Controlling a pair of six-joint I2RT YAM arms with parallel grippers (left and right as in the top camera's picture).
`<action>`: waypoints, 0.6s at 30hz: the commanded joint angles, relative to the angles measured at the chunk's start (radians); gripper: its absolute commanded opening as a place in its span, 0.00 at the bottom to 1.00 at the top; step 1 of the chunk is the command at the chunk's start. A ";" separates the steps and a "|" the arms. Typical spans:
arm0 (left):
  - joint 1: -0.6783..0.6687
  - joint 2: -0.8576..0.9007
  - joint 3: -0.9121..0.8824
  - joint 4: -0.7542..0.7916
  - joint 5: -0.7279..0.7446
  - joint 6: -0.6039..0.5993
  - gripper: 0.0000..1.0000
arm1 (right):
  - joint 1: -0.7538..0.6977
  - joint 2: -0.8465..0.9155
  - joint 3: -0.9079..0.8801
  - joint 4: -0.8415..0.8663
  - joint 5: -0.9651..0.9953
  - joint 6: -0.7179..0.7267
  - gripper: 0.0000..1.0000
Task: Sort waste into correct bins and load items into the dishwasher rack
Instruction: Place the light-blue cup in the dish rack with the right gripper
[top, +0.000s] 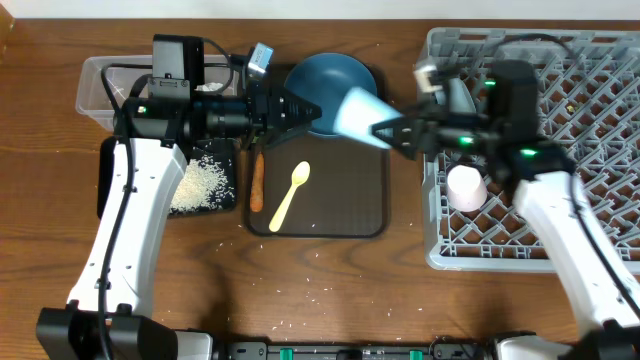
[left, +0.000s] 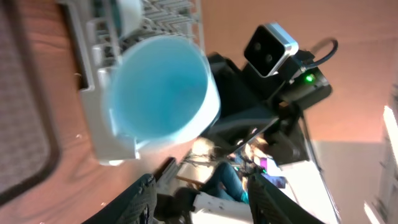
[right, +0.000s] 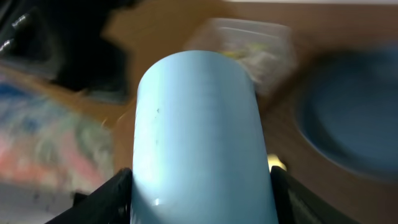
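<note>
You look to be about midway. The square grey plastic lattice rack (top: 600, 100), stiff and covered in a grid of pegs, holds a small pinkish-white cup (top: 466, 188) near its left edge. I can make out a white bowl in it too, partly hidden.

The dark brown serving tray (top: 360, 215) is flat with rounded corners and a finely textured face. It carries the dark-blue round plate (top: 330, 85), which is glossy and dished, so that is left to load.

At far left is the clear plastic rectangular tub (top: 100, 85), thin-walled, with something pale and yellowish inside that is too blurred to name. Just in front of it, the shallow black rectangular tray (top: 225, 200) has a heap of white rice (top: 205, 185), so I judge the sorting partly done.

The light-blue plastic cup (top: 352, 112), smooth and slightly tapered, hangs on its side above the serving tray's far right corner, close to the rack. Your right end effector (top: 385, 128) is clenched around its body. Your left end effector (top: 305, 108) is released, with its fingers apart at the cup's mouth, grasping nothing.

The pale yellow plastic spoon (top: 291, 195), slim and glossy, lies on the serving tray, not yet loaded. The thin orange-brown sausage (top: 256, 182) lies along that tray's left edge, unbinned. Loose grains (top: 310, 295) dot the wooden counter (top: 400, 290).
</note>
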 joint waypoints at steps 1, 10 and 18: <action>-0.003 0.000 0.013 -0.010 -0.161 0.054 0.51 | -0.102 -0.093 0.005 -0.177 0.169 -0.014 0.57; -0.076 0.006 -0.055 -0.059 -0.762 0.066 0.51 | -0.230 -0.216 0.278 -0.806 0.739 -0.060 0.59; -0.141 0.073 -0.098 -0.055 -1.035 0.066 0.51 | -0.230 -0.191 0.393 -1.020 1.077 0.008 0.62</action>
